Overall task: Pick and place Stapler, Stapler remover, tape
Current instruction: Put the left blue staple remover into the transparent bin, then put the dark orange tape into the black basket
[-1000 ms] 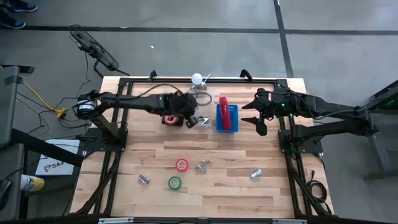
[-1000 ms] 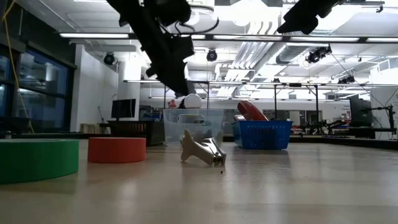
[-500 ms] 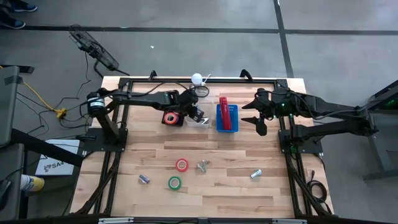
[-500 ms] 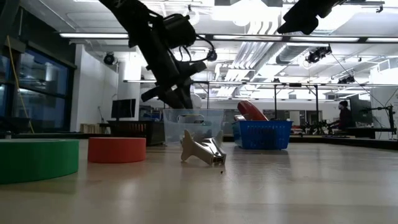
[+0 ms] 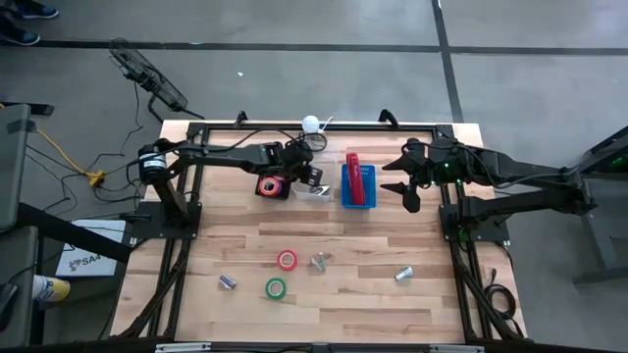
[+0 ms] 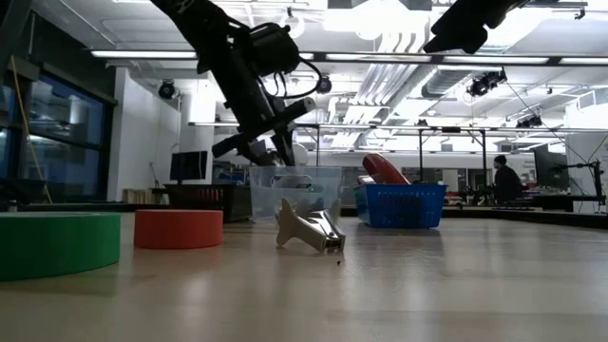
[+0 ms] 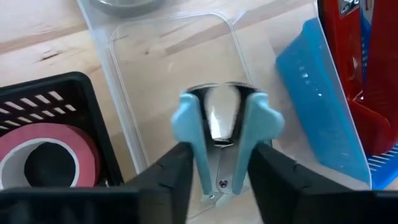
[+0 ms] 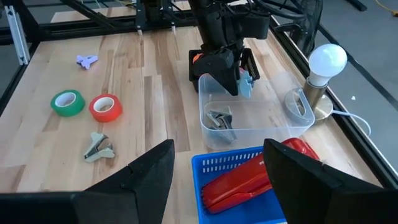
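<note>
Your left gripper [image 7: 214, 171] hangs over the clear plastic bin [image 5: 316, 189] at the table's far side, its fingers [image 7: 171, 171] parted a little with a light-blue staple remover [image 7: 225, 130] between them; whether they press it or have let it go, you cannot tell. The remover's metal jaws point down into the bin, blue handles flaring to either side. A second, silver-grey staple remover [image 8: 221, 120] lies on the bin's floor.

Just beside the bin on the left arm's side stands a black slotted basket [image 7: 59, 96] with a pink tape roll [image 7: 46, 152] inside. On the other side a blue mesh basket [image 5: 359, 186] holds the long glossy red stapler [image 5: 353, 176], propped at a tilt, its long axis running from the table's far edge toward the near one. A white lamp bulb [image 5: 311, 124] stands behind the bin.

Your right gripper [image 5: 402, 177] waits beside the blue basket, fingers apart and empty.

Nearer you lie a red-orange tape roll [image 5: 287, 260], a green tape roll [image 5: 276, 288], and three more staple removers: grey [image 5: 319, 261], purple [image 5: 228, 281] and silver [image 5: 403, 275].
</note>
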`<control>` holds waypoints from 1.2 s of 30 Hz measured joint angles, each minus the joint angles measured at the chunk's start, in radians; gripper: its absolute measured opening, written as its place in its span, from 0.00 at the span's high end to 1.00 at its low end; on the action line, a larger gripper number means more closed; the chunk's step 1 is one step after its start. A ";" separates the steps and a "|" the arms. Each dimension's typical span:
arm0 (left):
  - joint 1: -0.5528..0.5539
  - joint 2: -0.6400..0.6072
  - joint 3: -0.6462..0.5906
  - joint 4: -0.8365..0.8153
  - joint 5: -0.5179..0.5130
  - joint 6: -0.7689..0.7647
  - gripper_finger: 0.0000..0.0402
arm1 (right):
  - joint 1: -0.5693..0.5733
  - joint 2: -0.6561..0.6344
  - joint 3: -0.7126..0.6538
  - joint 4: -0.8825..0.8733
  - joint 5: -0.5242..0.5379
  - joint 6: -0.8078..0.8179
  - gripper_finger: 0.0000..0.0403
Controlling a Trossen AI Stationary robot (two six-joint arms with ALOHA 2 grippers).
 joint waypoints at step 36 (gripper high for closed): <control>0.011 -0.245 0.000 -0.242 0.088 0.075 0.42 | 0.000 0.000 0.000 -0.048 -0.004 0.056 0.41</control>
